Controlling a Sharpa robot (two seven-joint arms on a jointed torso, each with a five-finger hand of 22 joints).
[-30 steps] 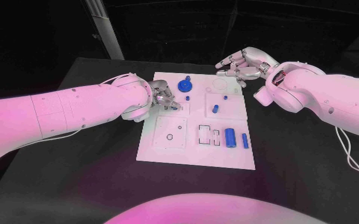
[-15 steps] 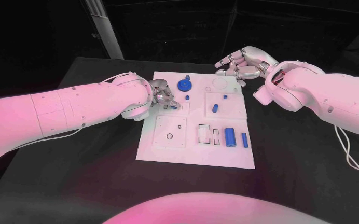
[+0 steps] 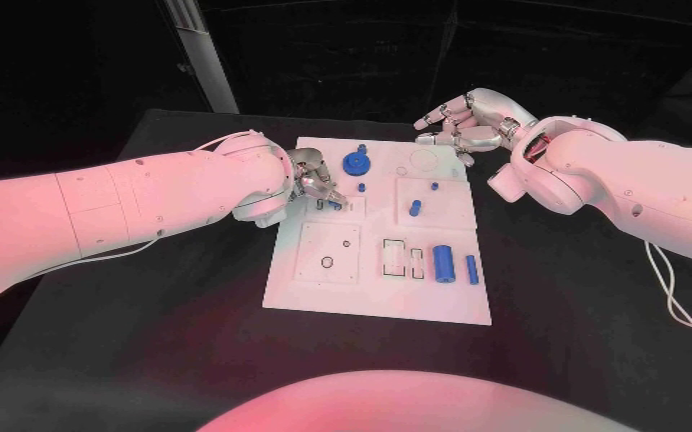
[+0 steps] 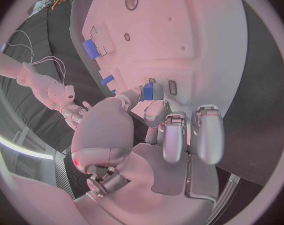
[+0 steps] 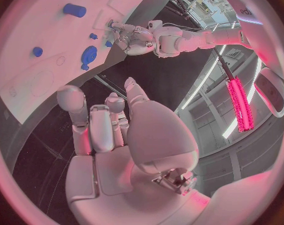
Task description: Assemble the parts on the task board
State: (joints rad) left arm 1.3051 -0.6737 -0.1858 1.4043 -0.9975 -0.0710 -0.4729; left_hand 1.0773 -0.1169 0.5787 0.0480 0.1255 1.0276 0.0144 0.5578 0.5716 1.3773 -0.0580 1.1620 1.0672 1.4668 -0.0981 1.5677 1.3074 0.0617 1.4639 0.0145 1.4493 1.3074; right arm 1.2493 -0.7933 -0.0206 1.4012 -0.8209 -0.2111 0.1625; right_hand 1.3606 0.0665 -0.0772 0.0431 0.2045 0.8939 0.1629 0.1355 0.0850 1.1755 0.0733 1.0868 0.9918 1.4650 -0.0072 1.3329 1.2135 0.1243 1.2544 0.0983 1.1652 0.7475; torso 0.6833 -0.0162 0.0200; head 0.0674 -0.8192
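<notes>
I have the left hand (image 3: pixel 310 184) over the board's (image 3: pixel 378 297) left edge, about level with its upper half. From the left wrist camera its fingers (image 4: pixel 156 111) pinch a small blue part (image 4: pixel 148 91) at their tips, right over the board surface; I can't tell whether the part touches the board.

My right hand (image 3: pixel 464 124) hangs over the desk (image 3: pixel 173 322) just past the board's far right corner, fingers loosely curled and a little apart, holding nothing.

On the board I see a blue gear (image 3: pixel 356 163) near the far edge, with a small blue peg (image 3: pixel 362 188) just below it. A short blue cylinder (image 3: pixel 414 209) stands in the right middle panel, with a tiny blue stud (image 3: pixel 434 188) near it. Toward the near right, a thick blue cylinder (image 3: pixel 444 264) and a slim blue pin (image 3: pixel 472 271) lie side by side, next to two rectangular slots (image 3: pixel 402 260).
</notes>
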